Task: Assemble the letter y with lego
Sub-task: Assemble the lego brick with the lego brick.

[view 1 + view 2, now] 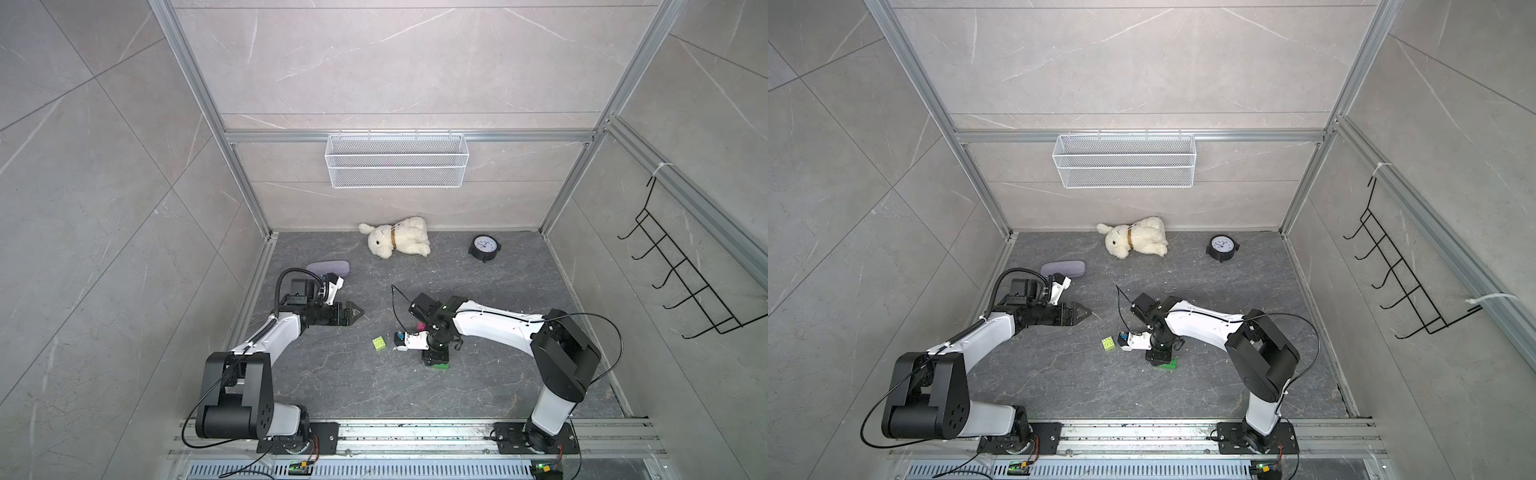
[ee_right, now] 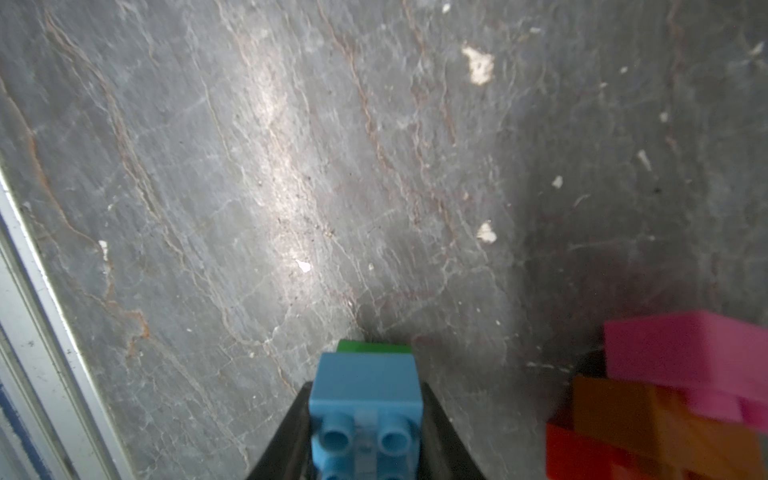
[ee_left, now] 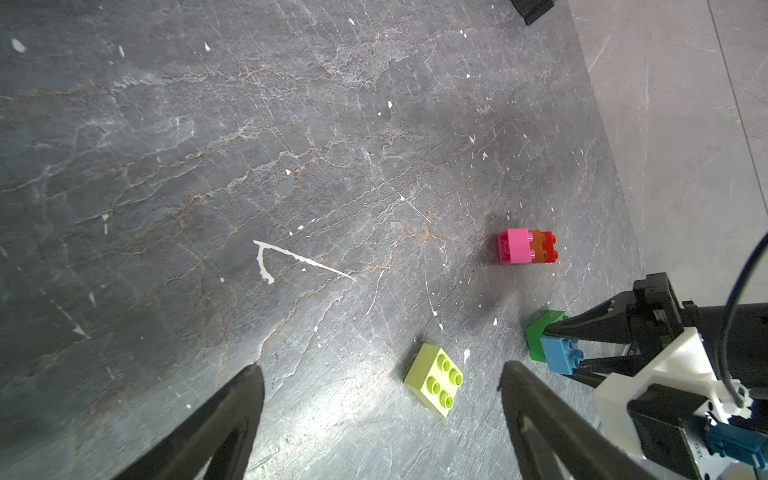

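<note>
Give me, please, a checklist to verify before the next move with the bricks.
1. Grip: right gripper shut on blue brick: ok.
2. Seating: blue brick fully on green brick: cannot tell; green shows just behind it.
3. Spare arm: left gripper open, empty: ok.
4. Next piece: yellow-green brick free, studs up: ok.
5. Joint: stem attached to green brick: not ok; it lies apart, on its side.

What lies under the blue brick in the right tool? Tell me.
The green brick lies right beneath the blue brick that the right tool grips. Whether they touch is hidden, like most of the green one.
</note>
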### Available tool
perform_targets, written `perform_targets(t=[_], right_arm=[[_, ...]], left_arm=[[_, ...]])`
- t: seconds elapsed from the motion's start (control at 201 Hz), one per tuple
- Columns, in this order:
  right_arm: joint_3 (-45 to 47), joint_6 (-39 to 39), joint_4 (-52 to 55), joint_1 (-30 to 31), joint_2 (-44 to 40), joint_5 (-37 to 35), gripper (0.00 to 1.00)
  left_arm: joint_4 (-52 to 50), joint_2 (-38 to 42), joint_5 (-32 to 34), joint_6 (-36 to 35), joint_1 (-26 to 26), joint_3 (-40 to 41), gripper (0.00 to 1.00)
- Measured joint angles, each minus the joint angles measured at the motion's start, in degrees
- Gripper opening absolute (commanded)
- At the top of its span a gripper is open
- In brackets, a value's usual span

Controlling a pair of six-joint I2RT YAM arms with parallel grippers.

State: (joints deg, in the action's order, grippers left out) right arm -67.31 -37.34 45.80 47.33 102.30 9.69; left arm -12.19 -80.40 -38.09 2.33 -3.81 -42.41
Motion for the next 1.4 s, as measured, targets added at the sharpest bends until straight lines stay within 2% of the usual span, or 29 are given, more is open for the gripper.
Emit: perform_targets(t=[0.627,0.791,1.403], right_arm=[[4.2,0.0,-4.9,-0.4,-2.7,0.0,0.31],[3.1,0.2,-3.9,-0.5,-1.7,0.0,0.28],[1.8,1.6,-3.5,-0.8,-0.7,0.0,0.28]], left_arm=[[0.0,0.0,0.0,0.0,0.0,0.0,0.92],[0.0,-0.1,0.0,0.0,0.0,0.0,0.92],[-0.1,-0.1,0.0,0.0,0.0,0.0,0.92]])
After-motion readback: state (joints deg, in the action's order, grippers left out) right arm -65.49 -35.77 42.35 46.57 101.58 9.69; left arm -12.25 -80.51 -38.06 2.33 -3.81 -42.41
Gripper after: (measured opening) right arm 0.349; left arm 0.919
